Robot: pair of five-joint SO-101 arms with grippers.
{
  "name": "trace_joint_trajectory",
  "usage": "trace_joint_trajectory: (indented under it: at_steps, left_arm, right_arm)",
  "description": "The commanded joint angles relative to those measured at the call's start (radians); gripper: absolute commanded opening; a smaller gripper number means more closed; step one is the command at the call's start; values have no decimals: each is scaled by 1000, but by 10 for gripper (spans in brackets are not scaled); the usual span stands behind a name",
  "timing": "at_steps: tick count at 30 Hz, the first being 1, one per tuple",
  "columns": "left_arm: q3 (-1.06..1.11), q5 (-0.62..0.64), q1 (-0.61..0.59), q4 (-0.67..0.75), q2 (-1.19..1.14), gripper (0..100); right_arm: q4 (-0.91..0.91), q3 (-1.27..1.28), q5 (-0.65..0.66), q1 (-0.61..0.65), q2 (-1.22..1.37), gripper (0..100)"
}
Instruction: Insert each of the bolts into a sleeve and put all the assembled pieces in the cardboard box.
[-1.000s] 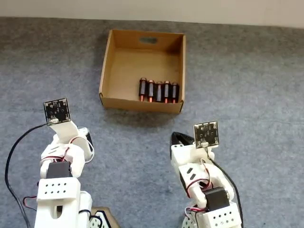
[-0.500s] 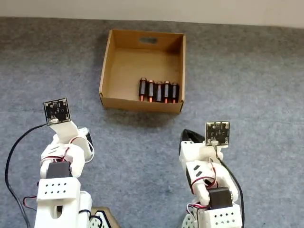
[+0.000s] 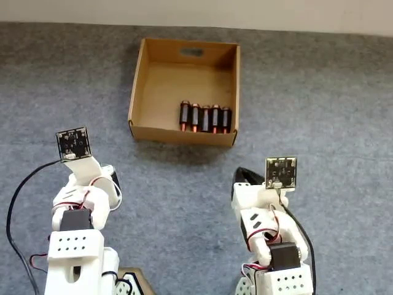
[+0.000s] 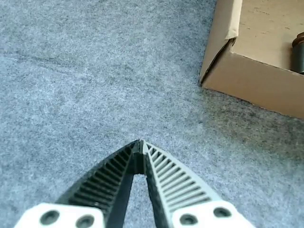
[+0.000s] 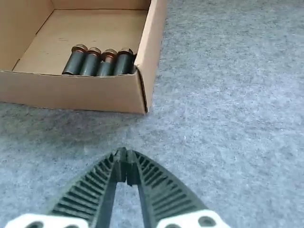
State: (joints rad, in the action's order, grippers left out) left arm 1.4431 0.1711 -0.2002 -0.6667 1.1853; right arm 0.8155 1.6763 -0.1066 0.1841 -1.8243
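Seen from the high view, the cardboard box [image 3: 140, 86] holds five assembled pieces [image 3: 205, 118] in a tidy row against its near wall. Both arms sit folded back over the grey counter [image 3: 331, 110], well short of the box, so the job looks finished. In the left wrist view, the left gripper [image 4: 140, 148] has its fingers pressed together on nothing, near the box corner. In the right wrist view, the right gripper [image 5: 122, 159] is likewise closed and empty, facing the row, apparently parked.
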Motion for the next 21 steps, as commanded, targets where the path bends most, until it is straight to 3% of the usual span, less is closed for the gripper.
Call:
trace_joint_trajectory:
  at_steps: [1,13,21]
  left_arm:
    - [-5,-9,8,18,8,8]
    - [-8,-9,4,12,8,8]
    - [-47,-9,7,-83,10,8]
  right_arm:
    - [-12,140,9,-12,-5,6]
    - [-12,140,9,-12,-5,6]
    - [-12,140,9,-12,-5,6]
